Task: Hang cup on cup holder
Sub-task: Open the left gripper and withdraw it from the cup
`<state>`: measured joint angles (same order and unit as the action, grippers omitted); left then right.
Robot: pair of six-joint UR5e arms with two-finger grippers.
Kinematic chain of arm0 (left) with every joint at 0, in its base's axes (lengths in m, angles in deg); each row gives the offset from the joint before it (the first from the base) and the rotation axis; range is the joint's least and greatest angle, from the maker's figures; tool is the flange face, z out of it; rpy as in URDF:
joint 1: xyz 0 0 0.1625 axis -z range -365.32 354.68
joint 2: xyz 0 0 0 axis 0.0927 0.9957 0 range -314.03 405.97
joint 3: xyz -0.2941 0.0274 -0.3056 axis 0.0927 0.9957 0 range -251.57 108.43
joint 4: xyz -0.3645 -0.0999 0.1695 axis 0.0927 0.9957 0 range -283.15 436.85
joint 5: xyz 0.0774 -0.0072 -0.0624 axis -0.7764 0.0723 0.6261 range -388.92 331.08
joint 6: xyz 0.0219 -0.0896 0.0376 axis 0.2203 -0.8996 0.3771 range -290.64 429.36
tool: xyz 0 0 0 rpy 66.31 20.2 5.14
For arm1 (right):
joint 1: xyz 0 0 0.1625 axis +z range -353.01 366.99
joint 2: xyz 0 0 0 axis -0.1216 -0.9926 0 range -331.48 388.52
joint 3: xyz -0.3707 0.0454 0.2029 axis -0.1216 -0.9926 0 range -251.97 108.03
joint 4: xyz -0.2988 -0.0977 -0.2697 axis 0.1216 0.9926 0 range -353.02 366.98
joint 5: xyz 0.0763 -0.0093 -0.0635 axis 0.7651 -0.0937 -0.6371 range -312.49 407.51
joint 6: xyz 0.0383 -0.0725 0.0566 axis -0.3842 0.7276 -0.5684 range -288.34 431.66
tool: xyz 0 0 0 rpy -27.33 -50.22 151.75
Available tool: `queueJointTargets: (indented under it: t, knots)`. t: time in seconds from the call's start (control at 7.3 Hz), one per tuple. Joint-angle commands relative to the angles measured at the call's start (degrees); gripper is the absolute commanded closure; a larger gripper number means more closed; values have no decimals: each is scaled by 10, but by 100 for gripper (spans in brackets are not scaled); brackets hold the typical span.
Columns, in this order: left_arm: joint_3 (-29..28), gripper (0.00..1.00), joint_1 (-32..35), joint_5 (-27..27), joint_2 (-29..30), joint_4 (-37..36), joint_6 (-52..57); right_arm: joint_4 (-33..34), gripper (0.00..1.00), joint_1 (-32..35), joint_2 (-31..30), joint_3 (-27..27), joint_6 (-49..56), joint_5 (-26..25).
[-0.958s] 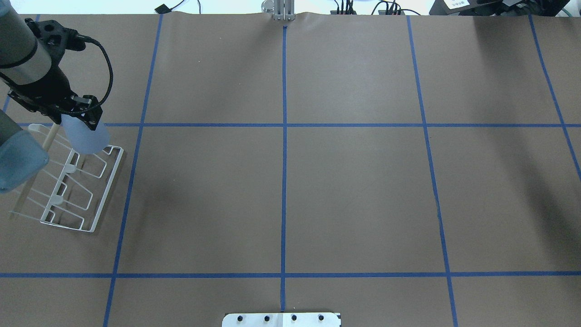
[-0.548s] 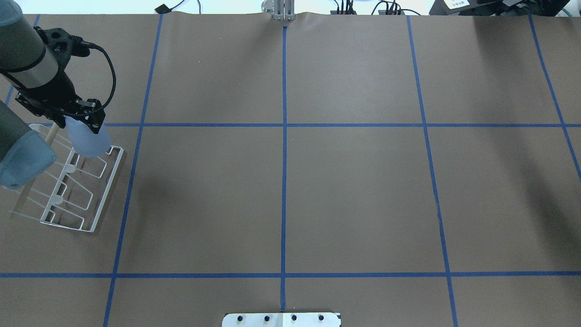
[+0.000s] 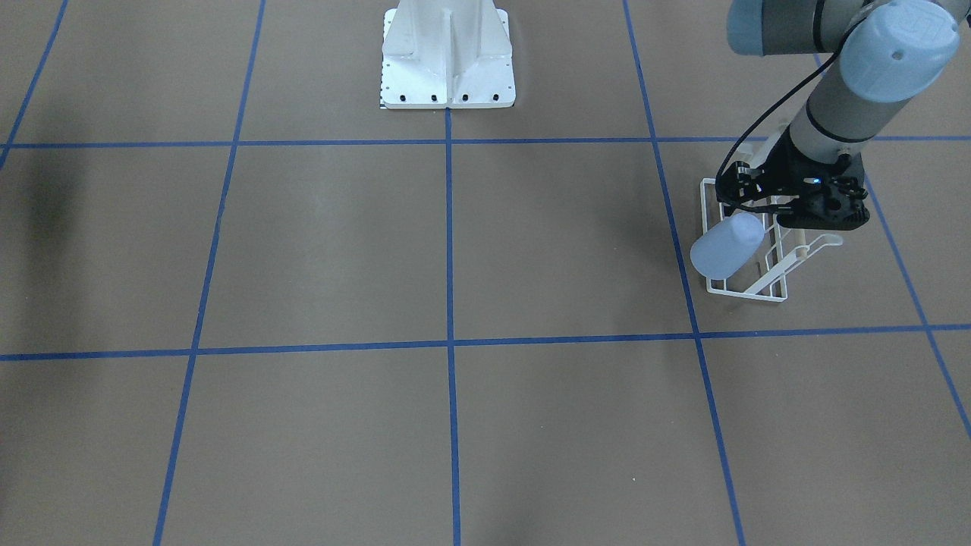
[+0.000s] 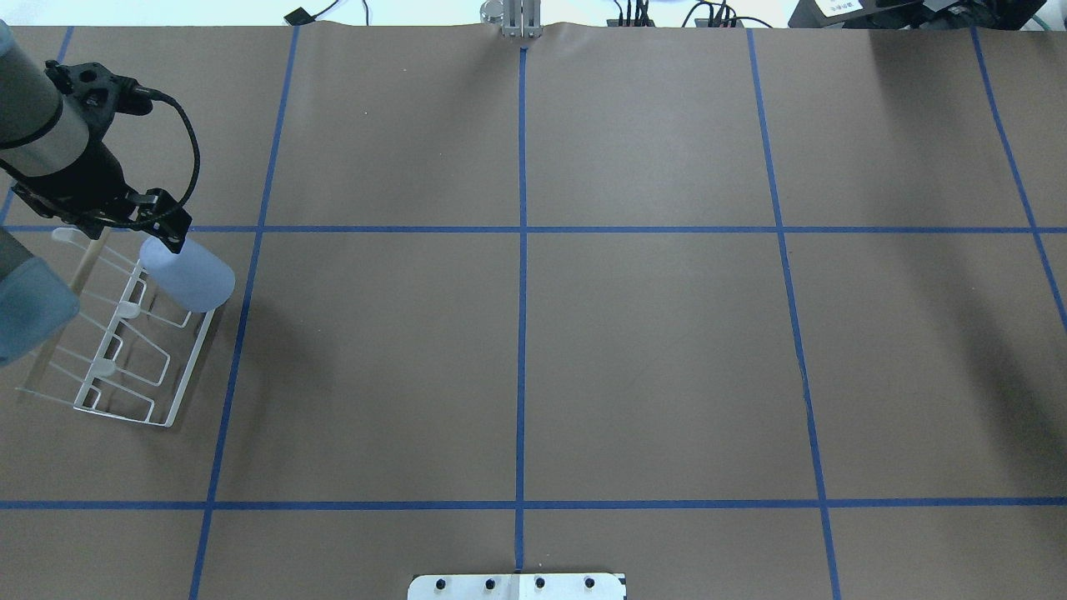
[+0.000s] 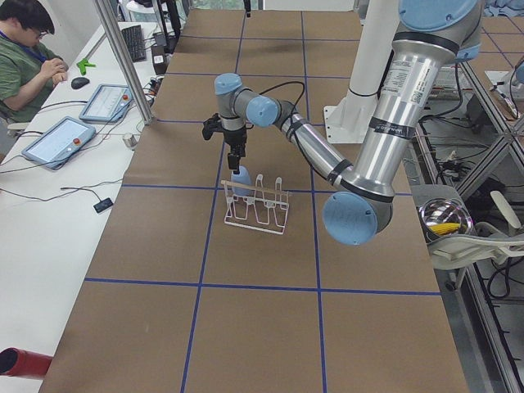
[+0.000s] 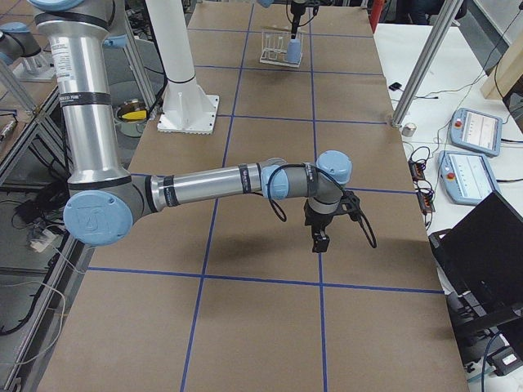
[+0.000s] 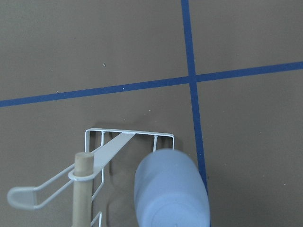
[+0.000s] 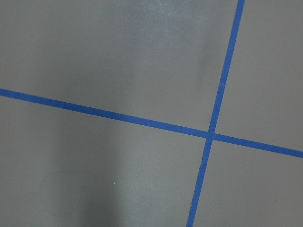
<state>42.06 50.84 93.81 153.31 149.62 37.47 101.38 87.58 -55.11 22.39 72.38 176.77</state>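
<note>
Cup (image 4: 190, 279) tilted at cup holder (image 4: 190, 367) by table's (image 4: 633, 358) left edge — wooden rod (image 7: 83, 189) just beside; left gripper (image 4: 162, 237), right gripper (image 6: 319, 242) — opening can't be told.

Inside a robotics laboratory: a work table (image 5: 262, 327) papered brown and gridded with blue tape (image 4: 521, 333) carried a white robot pedestal (image 3: 447, 53), while an operator (image 5: 29, 53) sat at a side bench (image 5: 33, 246) beside two touchscreen teach pendants (image 5: 57, 141), an aluminium framing post (image 5: 124, 61) standing at the table's edge.
</note>
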Motion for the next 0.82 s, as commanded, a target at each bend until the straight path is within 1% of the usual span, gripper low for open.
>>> queueJointTargets:
  t: [0.0,0.14,0.27,0.55,0.68]
  knots:
    - [35,1,43,-1,-3,-45,84,0,0,0,0,-3,0,-4]
    - [32,1,104,0,-7,-66,170,3,0,2,-1,-8,0,-4]
    - [13,1,167,8,-36,-64,242,5,0,11,-5,-9,-1,-2]
    - [-118,1,295,71,-49,-54,375,7,0,36,-7,-25,-1,2]
    - [-171,1,317,78,-49,-25,373,8,0,53,-12,-33,-1,5]
